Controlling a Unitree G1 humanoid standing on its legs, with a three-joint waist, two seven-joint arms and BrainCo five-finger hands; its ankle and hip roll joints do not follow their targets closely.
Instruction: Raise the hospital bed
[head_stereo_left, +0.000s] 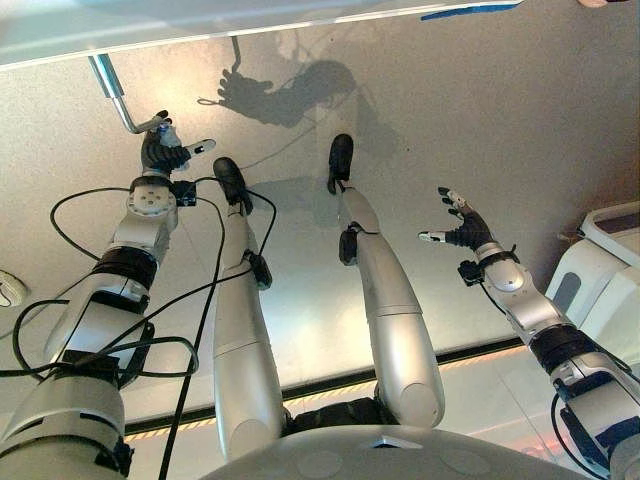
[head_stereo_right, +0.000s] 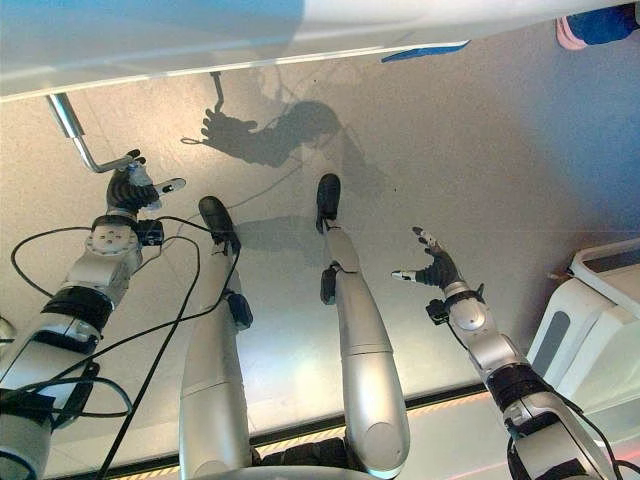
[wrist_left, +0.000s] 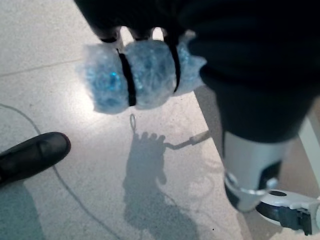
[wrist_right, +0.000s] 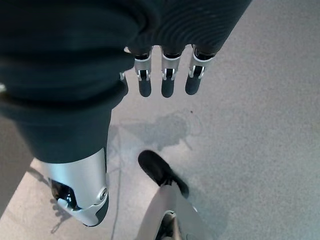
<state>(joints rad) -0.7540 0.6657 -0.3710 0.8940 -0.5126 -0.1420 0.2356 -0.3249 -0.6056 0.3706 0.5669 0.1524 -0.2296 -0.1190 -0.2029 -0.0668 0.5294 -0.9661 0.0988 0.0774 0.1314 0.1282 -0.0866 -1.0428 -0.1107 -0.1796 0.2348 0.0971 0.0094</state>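
The hospital bed's pale edge (head_stereo_left: 200, 25) runs across the top of the eye views. A bent metal crank rod (head_stereo_left: 112, 90) hangs down from it at the upper left. My left hand (head_stereo_left: 163, 150) is at the rod's lower end, fingers open beside the crank handle (wrist_left: 145, 72), which is wrapped in blue bubble film with dark bands; the thumb sticks out sideways. My right hand (head_stereo_left: 462, 230) hovers over the floor at the right, far from the bed, fingers spread and holding nothing (wrist_right: 162, 80).
A white piece of equipment (head_stereo_left: 605, 280) stands at the right edge. A bed leg with a caster (wrist_left: 287, 215) is close to the left hand. Blue tape (head_stereo_right: 425, 50) lies on the floor under the bed edge. A person's shoe (head_stereo_right: 600, 25) shows at the top right.
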